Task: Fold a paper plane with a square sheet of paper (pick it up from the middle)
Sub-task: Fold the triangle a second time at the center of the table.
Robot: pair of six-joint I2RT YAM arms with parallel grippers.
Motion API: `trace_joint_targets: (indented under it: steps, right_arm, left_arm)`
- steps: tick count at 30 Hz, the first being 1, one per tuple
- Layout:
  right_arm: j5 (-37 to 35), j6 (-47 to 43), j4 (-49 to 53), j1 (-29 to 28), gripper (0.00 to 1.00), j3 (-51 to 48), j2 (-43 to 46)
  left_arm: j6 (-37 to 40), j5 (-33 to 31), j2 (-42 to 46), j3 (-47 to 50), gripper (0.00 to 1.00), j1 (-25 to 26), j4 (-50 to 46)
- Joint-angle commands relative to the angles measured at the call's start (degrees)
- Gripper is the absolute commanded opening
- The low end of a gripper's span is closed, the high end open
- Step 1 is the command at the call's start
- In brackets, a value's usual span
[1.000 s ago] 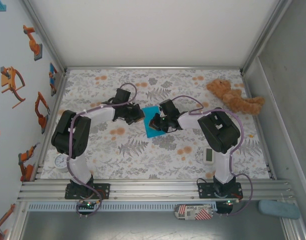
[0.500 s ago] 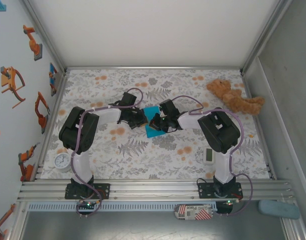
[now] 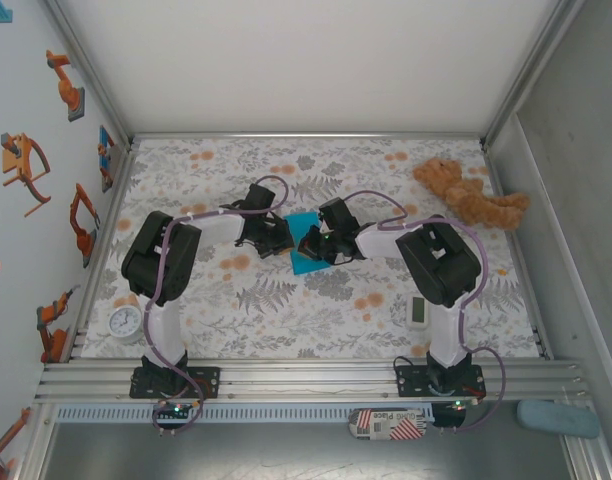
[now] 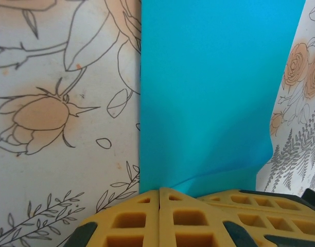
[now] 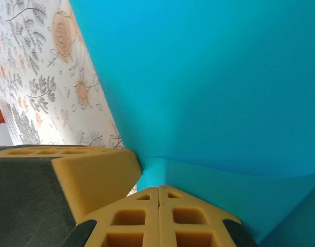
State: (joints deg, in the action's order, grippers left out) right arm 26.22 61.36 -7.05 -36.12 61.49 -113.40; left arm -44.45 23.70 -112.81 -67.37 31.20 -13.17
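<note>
Top external view shows you the square sheet of paper [image 3: 305, 263] lying on the flowered table [image 3: 286, 320], midway between your arms. Your left gripper [image 3: 283, 238] and right gripper [image 3: 308, 244] each have jaws pinched together on its lifted edge.

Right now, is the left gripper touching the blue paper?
Touching. In the left wrist view the cyan paper lifts at its near edge into the closed fingertip seam of the left gripper.
</note>
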Motion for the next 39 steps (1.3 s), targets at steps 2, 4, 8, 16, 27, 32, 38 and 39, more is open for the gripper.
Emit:
trace_joint_targets:
  steps: [2, 4, 8, 16, 27, 32, 38, 39]
  right_arm:
    - [-1.34, -3.73, 0.72, 0.66, 0.0, -0.48, 5.05]
    - [-2.25, -5.55, 2.86, 1.01, 0.0, -0.21, 5.17]
    - [-1.7, -6.97, 3.56, 1.73, 0.0, -0.11, 3.41]
    - [-0.9, -9.66, 5.33, 2.43, 0.0, 2.88, 0.64]
    - [-2.68, -8.86, 3.99, 3.53, 0.0, -1.23, -0.83]
    - [-3.92, -6.81, 2.34, 3.58, 0.0, -3.66, -1.55]
    - [-5.89, -6.44, 2.21, 3.51, 0.0, -5.23, -1.99]
    - [-6.13, -6.47, 2.3, 3.51, 0.0, -5.38, -1.99]
  left_arm:
    - [2.82, -2.86, -1.64, -1.28, 0.0, 0.28, -4.11]
    - [3.26, -2.94, -1.78, -1.59, 0.0, 0.32, -4.35]
    - [4.06, -2.51, -2.32, -2.45, 0.0, 0.33, -4.76]
    - [5.22, -2.51, -3.09, -3.61, 0.0, 0.18, -6.43]
    - [5.58, -2.96, -3.95, -4.42, 0.0, -0.07, -7.39]
    - [5.79, -2.75, -3.75, -5.76, 0.0, -0.22, -8.05]
    - [5.01, -0.28, -0.08, -8.51, 0.0, 0.08, -7.65]
    - [4.63, -0.07, 0.91, -8.43, 0.01, 0.13, -7.26]
